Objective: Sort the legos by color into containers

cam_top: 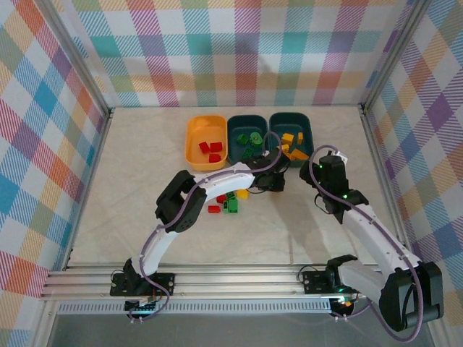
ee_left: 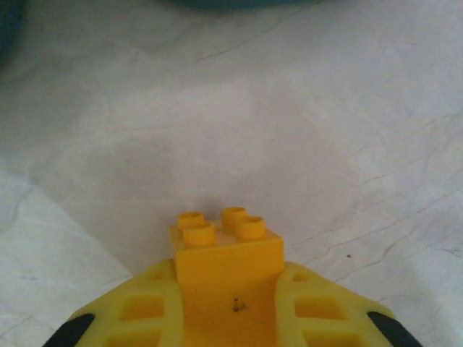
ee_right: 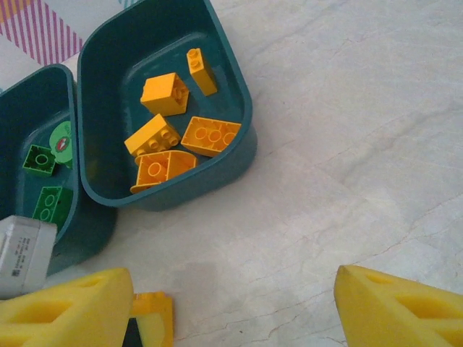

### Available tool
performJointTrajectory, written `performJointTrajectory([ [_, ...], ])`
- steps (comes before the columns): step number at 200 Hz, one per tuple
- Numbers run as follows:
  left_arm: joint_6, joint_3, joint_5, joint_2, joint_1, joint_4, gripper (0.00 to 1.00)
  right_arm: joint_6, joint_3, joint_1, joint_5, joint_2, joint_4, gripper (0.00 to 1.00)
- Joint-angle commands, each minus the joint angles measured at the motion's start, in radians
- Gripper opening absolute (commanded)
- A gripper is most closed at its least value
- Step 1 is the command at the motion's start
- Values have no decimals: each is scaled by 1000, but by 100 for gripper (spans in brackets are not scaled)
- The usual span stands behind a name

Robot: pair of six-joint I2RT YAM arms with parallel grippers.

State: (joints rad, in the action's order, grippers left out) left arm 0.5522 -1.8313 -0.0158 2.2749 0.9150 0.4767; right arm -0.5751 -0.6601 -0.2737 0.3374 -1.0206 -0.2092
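- L gripper: fingers were closed in on a yellow brick, one pad on each side face. Brick sat on the near side of the right teal tub, close to it but apart. Couldn't tell if it was lifted or resting on the table.
- Step, as judged: carry brick into that tub w/ the other yellow legos. To do it well: lift straight up first, clear the tub's rim w/ margin, then release low over the tub's middle so the brick doesn't bounce out.
- Brick orientation: studs forward toward the tubs, tipped over, side face up. Four studs, two-by-two, so approx square; no clear long axis.
- R gripper: jaws wide, nothing between them. It hovered near side of same tub, a bit to its right. Judged: should stay out of L arm's path.
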Motion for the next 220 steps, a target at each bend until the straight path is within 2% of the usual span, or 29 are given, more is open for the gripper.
performJointTrajectory([
  [1,-36,-58,7,18,8,45,19,-30,17,8,29,35,32,73],
  [17,-43,-73,15,25,8,58,16,-32,18,11,25,47,30,73],
  [71,-90,-151,12,15,8,41,16,-38,23,19,44,74,21,73],
  [110,-147,-347,8,75,-17,61,16,-43,43,28,71,123,20,73],
  [148,-189,-576,26,196,-59,115,17,-45,38,42,61,141,7,72],
  [177,-200,-642,72,253,-85,57,18,-29,33,51,67,192,-14,72],
  [220,-233,-739,55,328,-109,-8,21,-26,38,67,65,219,-21,72],
])
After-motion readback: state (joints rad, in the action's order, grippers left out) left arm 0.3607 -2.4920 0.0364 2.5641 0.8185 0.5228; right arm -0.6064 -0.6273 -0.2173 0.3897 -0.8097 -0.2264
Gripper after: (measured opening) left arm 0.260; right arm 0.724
